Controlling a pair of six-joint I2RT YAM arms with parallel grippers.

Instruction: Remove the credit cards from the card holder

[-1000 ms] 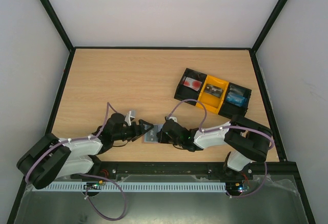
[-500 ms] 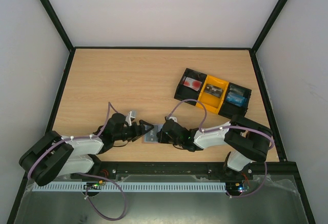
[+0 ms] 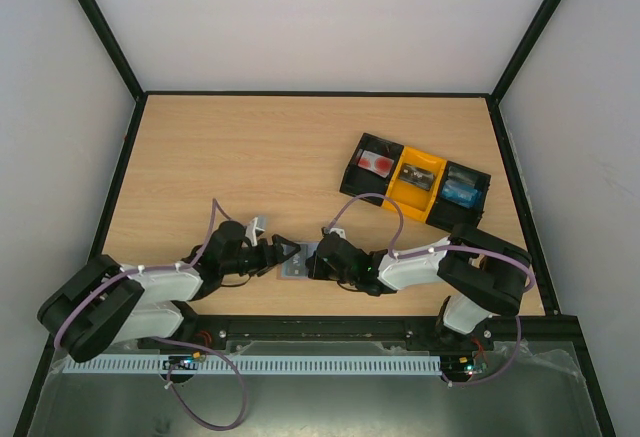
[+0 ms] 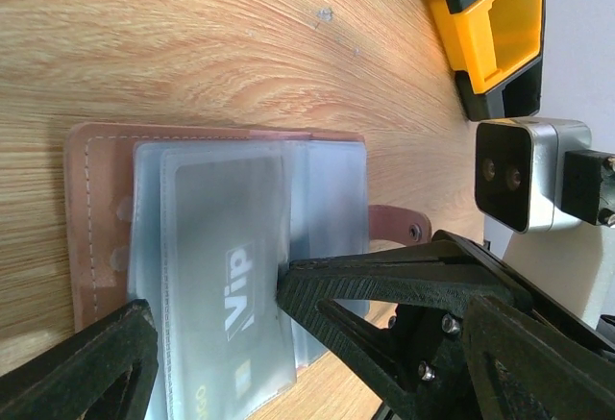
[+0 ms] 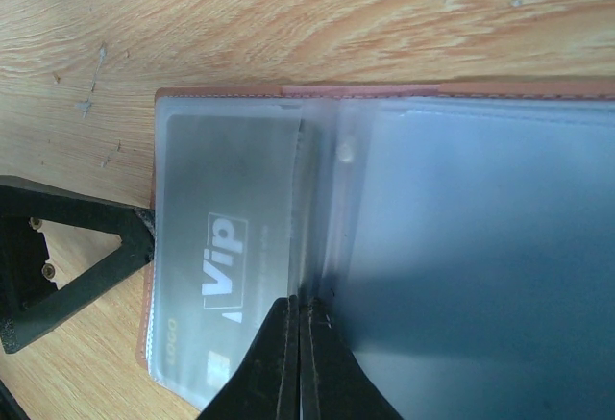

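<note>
Holding steady at the open card holder (image 3: 293,260), which lies near the front edge of the counter (image 3: 250,157); nothing has moved in the last second.
My left hand (image 3: 277,250) stands spread wide at the holder's left edge, grasping nothing. My right hand (image 5: 299,319) is clenched, tips at the fold of the clear sleeves; whether it pinches plastic I cannot tell. No progress, I judge: the grey "Vip" card (image 5: 226,276) sits fully sleeved. The holder lies flat, brown-edged, its pockets cloudy.

A black-and-yellow three-compartment tray (image 3: 410,200) sits on the wooden table (image 3: 250,157).
</note>
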